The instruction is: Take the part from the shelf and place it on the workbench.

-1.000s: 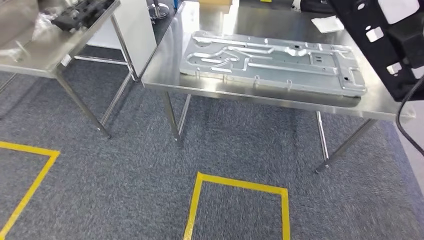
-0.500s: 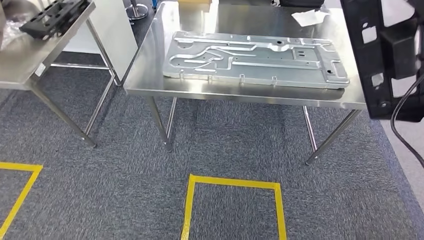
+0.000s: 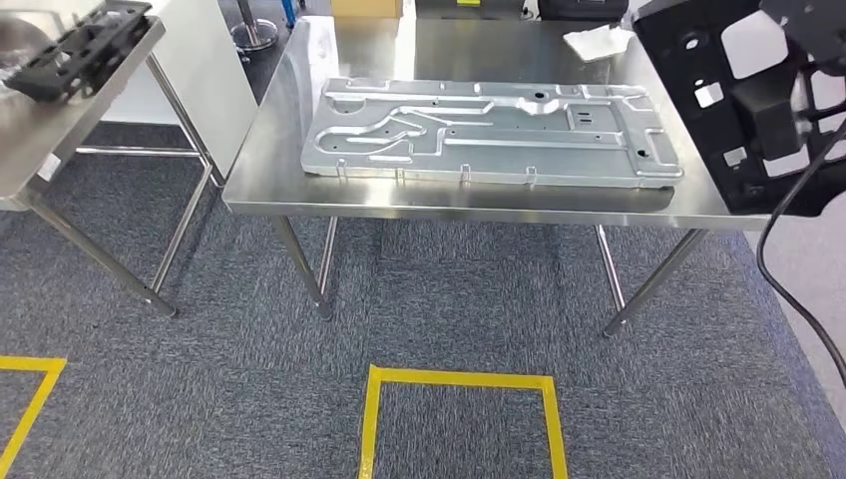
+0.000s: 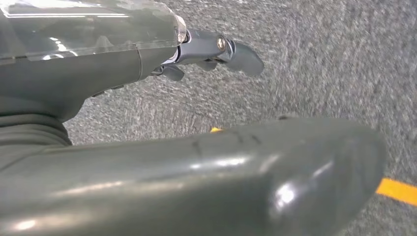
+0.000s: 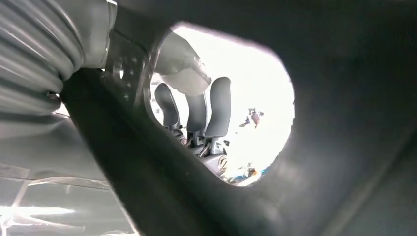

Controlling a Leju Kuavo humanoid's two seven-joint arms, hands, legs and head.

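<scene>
A black flat plastic part (image 3: 695, 62) with several cut-out holes hangs in the air at the far right, over the right end of the steel workbench (image 3: 439, 200). My right hand (image 5: 194, 110) grips it, with its fingers (image 5: 219, 103) reaching through one large opening of the part (image 5: 314, 162). A large silver stamped metal panel (image 3: 489, 130) lies flat across the workbench top. My left hand (image 4: 211, 49) hangs over the grey carpet, holding nothing, its thumb (image 4: 236, 172) large in the foreground.
A second steel table (image 3: 30, 130) at the left carries another black part (image 3: 75, 40). A white cloth (image 3: 597, 40) lies at the workbench's back. Yellow tape lines (image 3: 459, 381) mark the carpet in front. A black cable (image 3: 788, 269) hangs at the right.
The whole view has shifted: the workbench now sits more squarely ahead and farther left in the picture. The black part stays in my right hand and has tilted.
</scene>
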